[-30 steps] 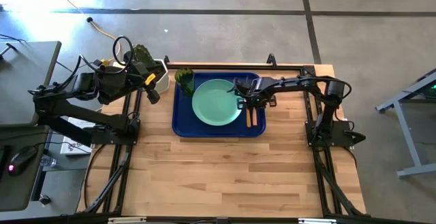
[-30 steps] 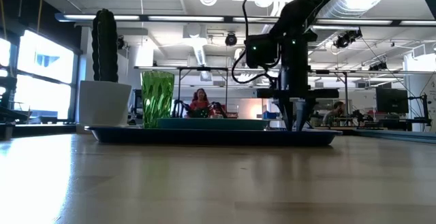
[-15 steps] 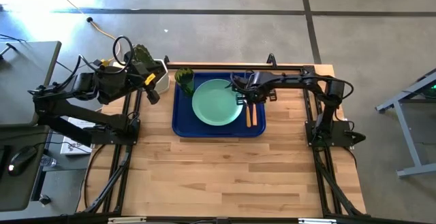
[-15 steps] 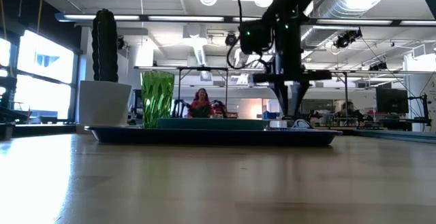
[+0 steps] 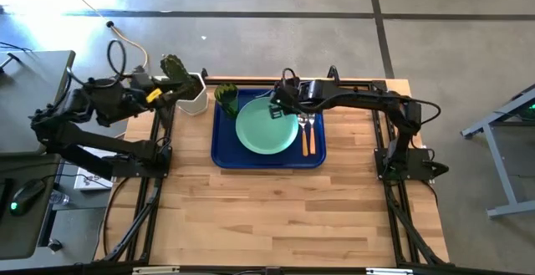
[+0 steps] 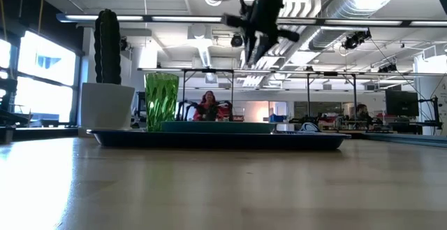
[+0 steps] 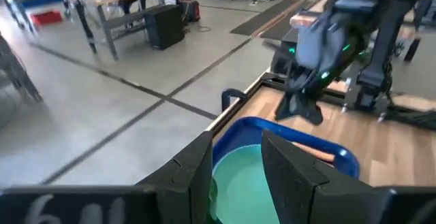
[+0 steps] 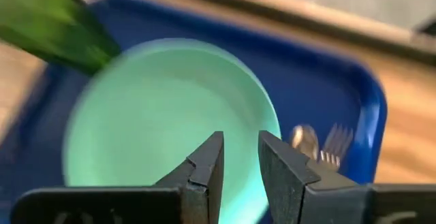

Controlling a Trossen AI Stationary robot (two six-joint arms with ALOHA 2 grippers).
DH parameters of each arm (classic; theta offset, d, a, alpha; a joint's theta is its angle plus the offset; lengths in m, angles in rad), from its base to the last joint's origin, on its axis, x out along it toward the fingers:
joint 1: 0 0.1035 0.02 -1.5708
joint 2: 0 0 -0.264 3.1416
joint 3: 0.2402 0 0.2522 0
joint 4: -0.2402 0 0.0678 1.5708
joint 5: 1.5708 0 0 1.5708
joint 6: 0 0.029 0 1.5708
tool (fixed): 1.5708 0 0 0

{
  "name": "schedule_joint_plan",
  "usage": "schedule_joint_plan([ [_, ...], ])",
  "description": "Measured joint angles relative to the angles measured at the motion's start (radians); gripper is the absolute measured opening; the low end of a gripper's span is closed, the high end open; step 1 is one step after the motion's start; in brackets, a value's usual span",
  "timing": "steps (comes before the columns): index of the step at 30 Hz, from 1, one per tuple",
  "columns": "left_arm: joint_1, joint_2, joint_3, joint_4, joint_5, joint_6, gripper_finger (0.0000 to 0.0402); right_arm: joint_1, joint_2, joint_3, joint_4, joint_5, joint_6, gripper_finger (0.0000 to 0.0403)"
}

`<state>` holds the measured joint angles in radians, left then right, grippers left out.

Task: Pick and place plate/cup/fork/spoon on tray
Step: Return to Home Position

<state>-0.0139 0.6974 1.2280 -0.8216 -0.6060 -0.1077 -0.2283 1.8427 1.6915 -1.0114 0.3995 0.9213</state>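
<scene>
High view: right gripper [image 5: 274, 108] above round mint-green plate [image 5: 266, 125] on dark blue rectangular tray [image 5: 227, 150]; translucent green cup [image 5: 226, 98] beyond, orange-handled fork [image 5: 308, 134] and spoon [image 5: 303, 133] beside. Left gripper [image 5: 191, 83] off-tray.

Right wrist view: fingers [image 8: 204, 166] slightly parted, empty.

Left wrist view: fingers [image 7: 289, 166] apart, seemingly empty.

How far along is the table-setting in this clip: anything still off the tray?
Looks essentially complete. The plate, cup, fork and spoon all lie on the tray. Nothing is in hand: the right gripper hovers empty above the plate, jaws slightly apart, and the left gripper waits by the potted cactus. Nothing visibly remains off the tray.
</scene>
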Motion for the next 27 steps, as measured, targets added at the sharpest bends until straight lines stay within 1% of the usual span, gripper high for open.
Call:
schedule_joint_plan([
  [4,0.0,-0.075,-0.074,-0.026,0.0,-0.081,0.0115,0.03,0.0,0.114,0.001,0.102,-0.068,0.0083],
  [9,0.0,-0.169,-0.226,-0.019,0.007,-0.135,0.0115,0.032,-0.001,0.241,0.005,0.16,-0.154,0.0083],
  [11,0.0,-0.204,-0.291,0.01,0.037,-0.143,0.0115,0.031,-0.001,0.28,0.017,0.194,-0.192,0.0083],
  [14,0.0,-0.249,-0.392,0.098,0.103,-0.125,0.0115,0.03,-0.001,0.324,0.047,0.233,-0.254,0.0083],
  [16,0.0,-0.278,-0.462,0.171,0.173,-0.116,0.0115,0.029,-0.001,0.348,0.066,0.233,-0.292,0.0083],
  [20,0.0,-0.324,-0.6,0.298,0.285,-0.147,0.0115,0.026,-0.001,0.385,0.095,0.233,-0.302,0.0083],
  [24,0.0,-0.38,-0.711,0.43,0.347,-0.158,0.0115,0.026,0.0,0.413,0.116,0.192,-0.341,0.0083],
  [27,0.0,-0.429,-0.782,0.503,0.362,-0.17,0.0115,0.026,-0.001,0.423,0.152,0.139,-0.4,0.0083],
])
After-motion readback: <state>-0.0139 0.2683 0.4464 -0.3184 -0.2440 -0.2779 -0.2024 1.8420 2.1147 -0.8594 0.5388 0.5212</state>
